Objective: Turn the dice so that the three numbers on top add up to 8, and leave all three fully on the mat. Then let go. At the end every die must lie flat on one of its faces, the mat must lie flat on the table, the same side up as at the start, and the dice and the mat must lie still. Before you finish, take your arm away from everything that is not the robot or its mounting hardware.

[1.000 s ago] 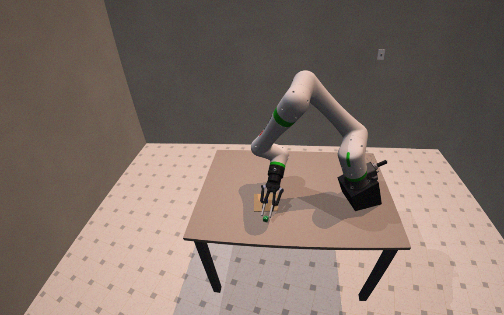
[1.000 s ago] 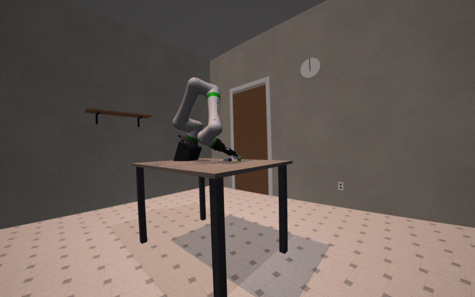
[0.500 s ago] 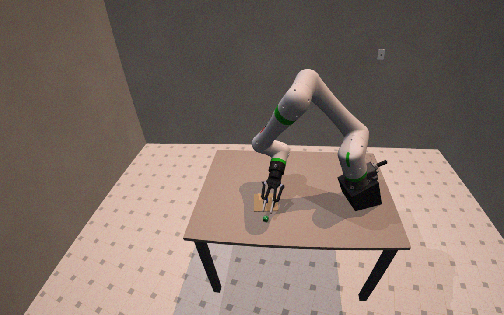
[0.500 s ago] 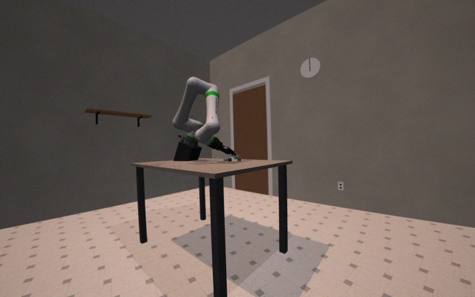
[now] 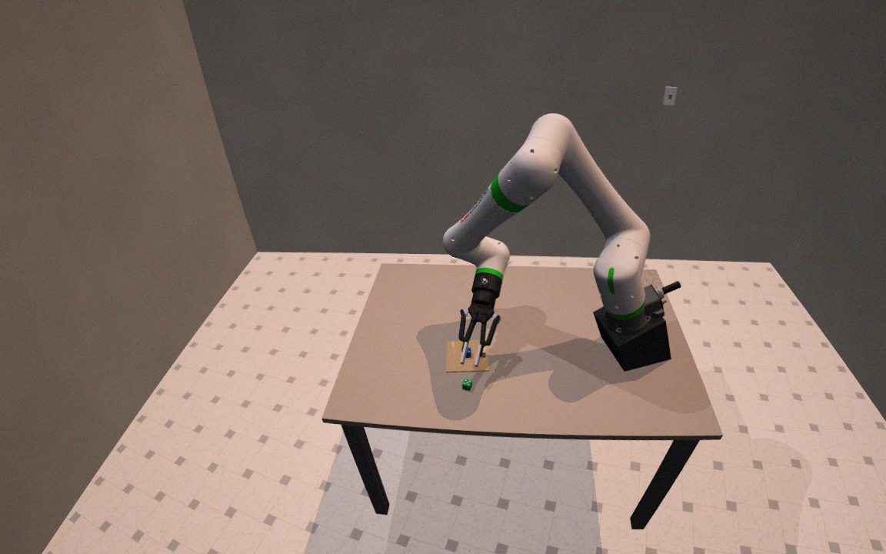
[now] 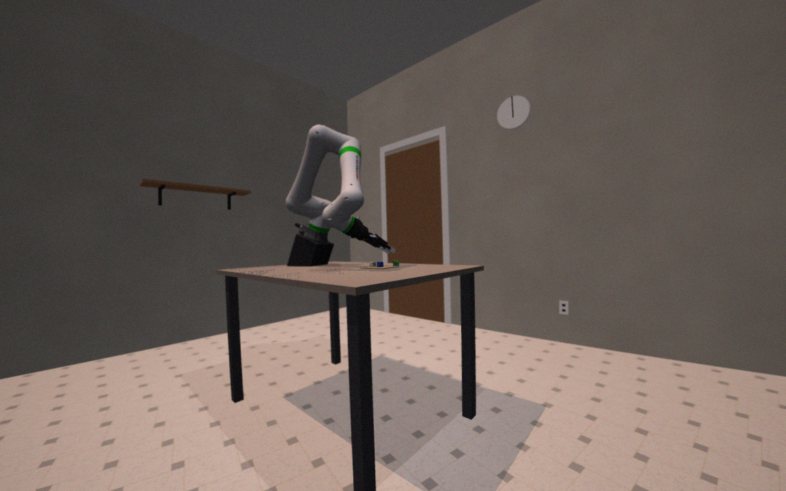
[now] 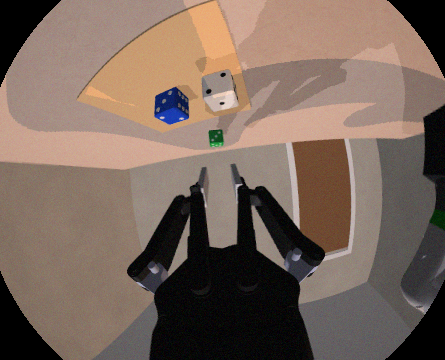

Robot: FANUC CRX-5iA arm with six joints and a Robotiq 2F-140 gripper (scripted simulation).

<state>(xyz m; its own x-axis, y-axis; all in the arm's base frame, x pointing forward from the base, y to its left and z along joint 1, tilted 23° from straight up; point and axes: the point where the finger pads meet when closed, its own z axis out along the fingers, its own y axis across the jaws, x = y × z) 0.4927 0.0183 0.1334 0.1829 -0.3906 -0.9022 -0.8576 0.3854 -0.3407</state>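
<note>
- Here's the end effector (image 5: 470, 362) (image 6: 391, 249) (image 7: 219, 173), up off the counter (image 5: 377, 385) (image 6: 298, 277) (image 7: 32, 145), fingers partly parted, nothing between them!
- Out ahead of its fingertips sits the green die (image 5: 467, 385) (image 6: 396, 262) (image 7: 216, 138), on the counter, just off the mat (image 5: 453, 365) (image 6: 389, 266) (image 7: 132, 75).
- Below the fingers, both on that mat: the blue die (image 5: 468, 352) (image 6: 379, 264) (image 7: 171, 106) and the white die (image 5: 482, 355) (image 6: 372, 263) (image 7: 220, 91).
- Upward faces look like two on blue and one on white; green could be five, though its pips are tiny. If so, that's eight, and green only needs carrying in, unturned.
- The step, as it seems: fetch green. Widen first, straddle it squarely, pinch opposite sides, lift it over the mat edge.
- Careful on the way back! Those two neighbours could be nudged; set green flat beside them, ease the fingers apart, then rise straight away.
</note>
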